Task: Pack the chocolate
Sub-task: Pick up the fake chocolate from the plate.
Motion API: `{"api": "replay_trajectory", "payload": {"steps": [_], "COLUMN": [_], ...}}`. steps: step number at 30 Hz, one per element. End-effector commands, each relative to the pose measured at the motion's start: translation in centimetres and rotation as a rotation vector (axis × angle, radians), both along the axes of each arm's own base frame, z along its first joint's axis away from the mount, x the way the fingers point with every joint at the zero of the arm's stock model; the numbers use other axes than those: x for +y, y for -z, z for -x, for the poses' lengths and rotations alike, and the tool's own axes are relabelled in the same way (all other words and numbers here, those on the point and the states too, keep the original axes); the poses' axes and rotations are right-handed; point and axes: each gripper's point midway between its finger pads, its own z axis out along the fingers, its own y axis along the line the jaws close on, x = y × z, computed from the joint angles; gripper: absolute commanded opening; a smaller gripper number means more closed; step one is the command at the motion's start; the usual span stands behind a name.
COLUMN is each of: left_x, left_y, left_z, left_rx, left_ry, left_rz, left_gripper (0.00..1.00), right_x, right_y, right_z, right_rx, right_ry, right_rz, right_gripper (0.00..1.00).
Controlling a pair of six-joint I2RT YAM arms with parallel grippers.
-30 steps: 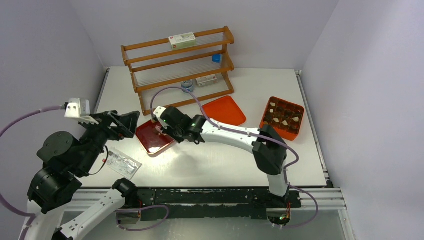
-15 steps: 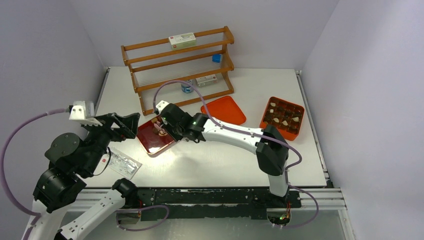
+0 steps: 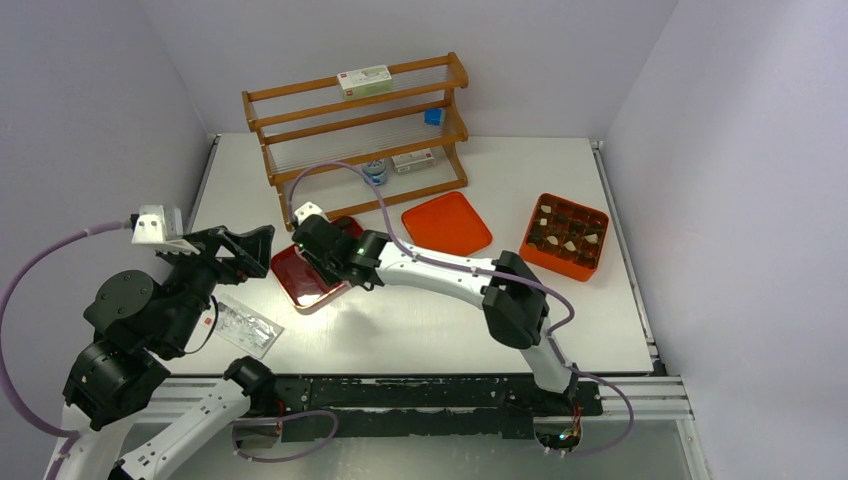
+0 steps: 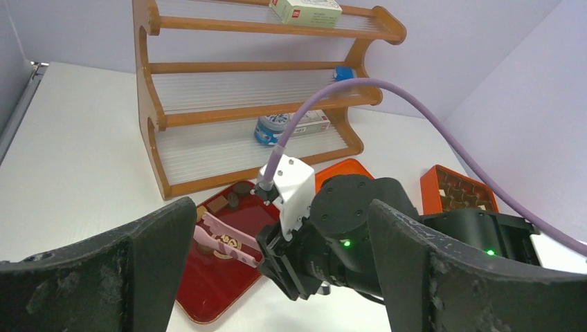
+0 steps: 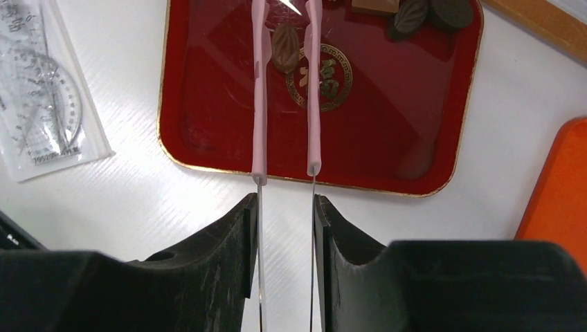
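The right gripper [image 5: 284,202] clasps pink tongs [image 5: 259,104] (tips cut off at upper frame edge) straddling a brown chocolate [image 5: 284,47] on the red tray [image 5: 387,138]; left gripper [image 4: 280,211] jaws stand wide

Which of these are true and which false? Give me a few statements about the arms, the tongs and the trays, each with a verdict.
1. The right end effector holds the pink tongs. True.
2. The left end effector grips a chocolate. False: it is open and empty, held above the table.
3. A brown chocolate lies between the tongs' arms on the dark red tray. True.
4. The orange compartment box stands on a shelf of the wooden rack. False: it sits on the table, off to the right of the rack.
5. The orange lid lies flat on the table, apart from the box. True.
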Motion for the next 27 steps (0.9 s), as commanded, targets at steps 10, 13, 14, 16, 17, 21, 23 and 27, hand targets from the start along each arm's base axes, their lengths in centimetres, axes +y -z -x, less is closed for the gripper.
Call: {"api": "replay_trajectory", "payload": {"steps": [10,13,14,16,17,21,23,27], "left_x": [0.7,0.6,0.6,0.6,0.6,0.6,0.6,0.7], "left_y": [-0.6,-0.5,-0.4,-0.4,-0.5,-0.5,-0.5,-0.6], "left_z": [0.2,0.1,0.1,0.1,0.1,0.1,0.1,0.2], "left_rx": [-0.027,-0.025,-0.023,-0.023,-0.024,-0.025,-0.026,-0.028], "left_ry": [-0.025,-0.023,-0.022,-0.022,-0.022,-0.023,-0.024,-0.026], "left_rz": [0.001,0.003,0.002,0.003,0.003,0.003,0.004,0.004], "left_gripper": [0.98,0.98,0.98,0.98,0.98,0.98,0.98,0.98], "right_x": [0.9,1.0,1.1,1.0,1.0,1.0,1.0,1.0], "right_y": [1.1,1.4,1.6,2.0,2.2,2.8,2.9,3.1], "right_z": [-0.2,-0.1,-0.1,-0.2,-0.1,0.1,0.2,0.6], "right_rx": [-0.058,-0.062,-0.061,-0.058,-0.057,-0.06,-0.062,-0.073], "right_ry": [0.043,0.032,0.032,0.031,0.028,0.023,0.015,0.0], "right_rz": [0.076,0.088,0.092,0.106,0.112,0.139,0.149,0.181], "right_gripper": [0.38,0.38,0.38,0.38,0.38,0.37,0.36,0.33]}}
